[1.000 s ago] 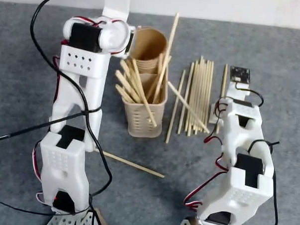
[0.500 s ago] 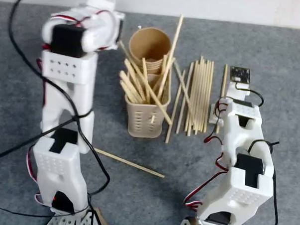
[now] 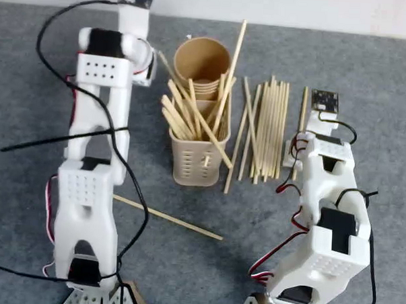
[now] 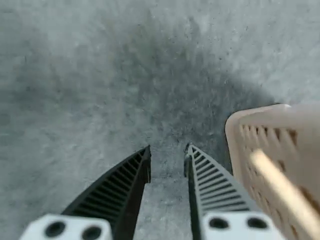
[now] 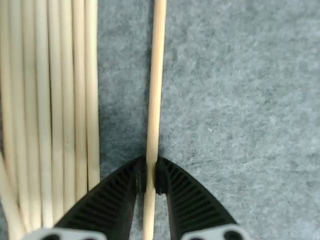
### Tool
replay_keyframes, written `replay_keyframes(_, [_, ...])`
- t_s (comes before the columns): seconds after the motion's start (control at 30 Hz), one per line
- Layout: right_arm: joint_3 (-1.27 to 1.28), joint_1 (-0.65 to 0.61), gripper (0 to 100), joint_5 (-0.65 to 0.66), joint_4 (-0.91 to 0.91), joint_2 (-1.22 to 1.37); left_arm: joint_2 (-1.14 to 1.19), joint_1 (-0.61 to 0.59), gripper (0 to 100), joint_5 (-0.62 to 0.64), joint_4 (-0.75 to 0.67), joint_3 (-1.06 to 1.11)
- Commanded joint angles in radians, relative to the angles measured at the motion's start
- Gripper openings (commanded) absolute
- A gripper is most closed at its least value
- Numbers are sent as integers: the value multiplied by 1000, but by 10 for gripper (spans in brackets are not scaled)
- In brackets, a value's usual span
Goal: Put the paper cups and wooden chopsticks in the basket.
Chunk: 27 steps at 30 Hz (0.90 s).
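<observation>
Already the basket, mid-frame, holds the paper cups and some chopsticks; more lie rowed to its right. The right tool pinches the outermost chopstick, presumably for lifting; the left tool hangs part-open, empty, beside the basket.

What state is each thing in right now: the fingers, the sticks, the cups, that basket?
Basket: upright, partly filled.
Paper cups: nested, upright inside the basket.
Basket chopsticks: standing tilted in the basket.
Left fingers: open, empty, beside the basket.
Right fingers: shut on a lone chopstick.
Chopstick bundle: lying flat beside the basket.
Stray chopstick: lying flat, untouched.
</observation>
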Motion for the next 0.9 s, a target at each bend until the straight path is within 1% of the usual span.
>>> replay_keyframes(0.0, [1,-39,5,-6,10,7,33,31,146,5,-48,-134])
replay_keyframes(0.07, [1,-41,5,-6,10,7,21,45,146,5,-57,-259])
replay_keyframes(0.13, [1,-41,5,-6,10,7,-28,50,146,5,-54,-435])
replay_keyframes(0.17, [1,-41,5,-6,10,7,-67,51,146,5,-54,-487])
replay_keyframes(0.23, [1,-41,5,-6,10,7,-200,68,147,6,-55,-444])
replay_keyframes(0.3, [-1,-41,5,-6,10,7,-343,76,147,6,-28,-400])
replay_keyframes(0.37, [-1,-41,5,-6,10,7,-415,79,147,6,-11,-331])
replay_keyframes(0.5, [1,-39,5,-6,10,7,-435,47,147,6,-6,-165])
replay_keyframes(0.63, [-2,-41,5,-6,10,7,-446,50,147,6,58,22])
replay_keyframes(0.87, [1,-39,5,-6,10,7,-440,65,145,9,78,73])
